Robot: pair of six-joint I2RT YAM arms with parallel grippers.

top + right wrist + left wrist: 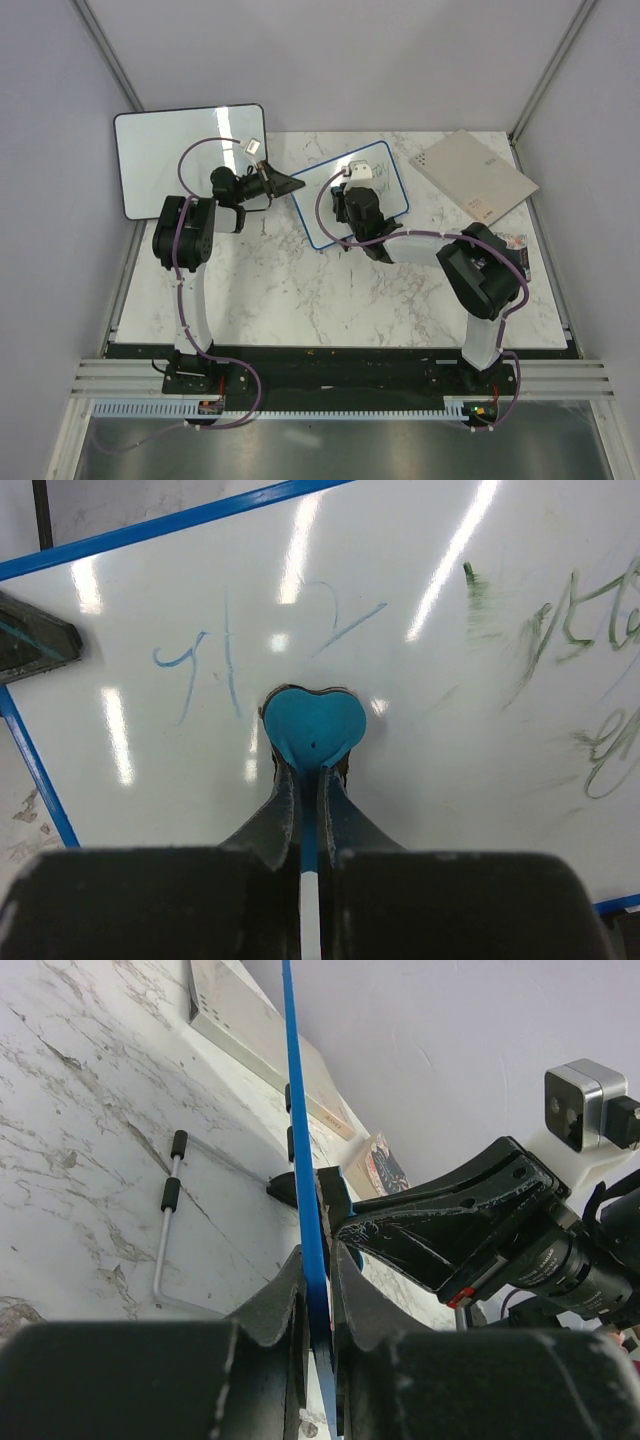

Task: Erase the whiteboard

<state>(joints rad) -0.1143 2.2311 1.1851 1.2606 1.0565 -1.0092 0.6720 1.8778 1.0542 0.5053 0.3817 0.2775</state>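
The small whiteboard with a blue frame lies tilted on the marble table. My left gripper is shut on its left edge; in the left wrist view the blue frame runs between the fingers of the left gripper. My right gripper is over the board, shut on a blue heart-shaped eraser whose pad is pressed to the white surface. Blue strokes sit left of the eraser and green handwriting sits to its right.
A larger black-framed whiteboard leans at the back left. A beige pad lies at the back right, with a small card near the right arm. A wire stand with black feet is behind the board.
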